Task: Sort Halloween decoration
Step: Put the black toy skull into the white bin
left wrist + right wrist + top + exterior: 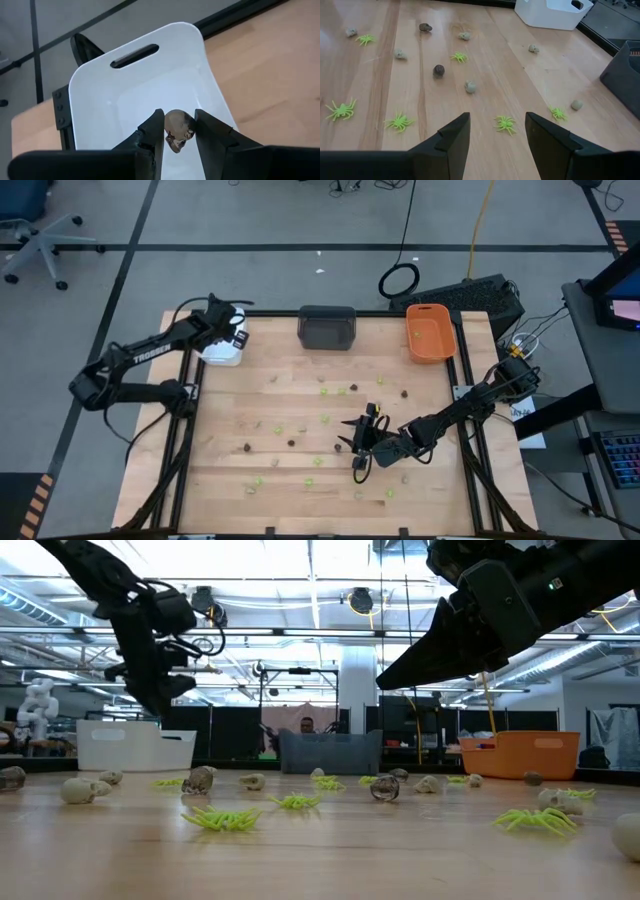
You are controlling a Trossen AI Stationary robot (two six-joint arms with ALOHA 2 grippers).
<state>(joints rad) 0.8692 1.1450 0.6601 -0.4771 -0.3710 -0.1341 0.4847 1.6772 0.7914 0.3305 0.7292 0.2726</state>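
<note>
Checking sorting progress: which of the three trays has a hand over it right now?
The white tray, at the table's far left corner. The left hand hovers above it with a small skull piece between its fingers; the dark grey tray and orange tray have no hand above them.

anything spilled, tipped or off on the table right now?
Nothing stands out. White tray, grey tray and orange tray sit upright along the far edge. Left gripper holds a small skull over the white tray; right gripper hovers open above scattered green spiders.

Scattered decoration pieces [322, 420] across mid-table; bare wood [230, 510] along the near edge.
</note>
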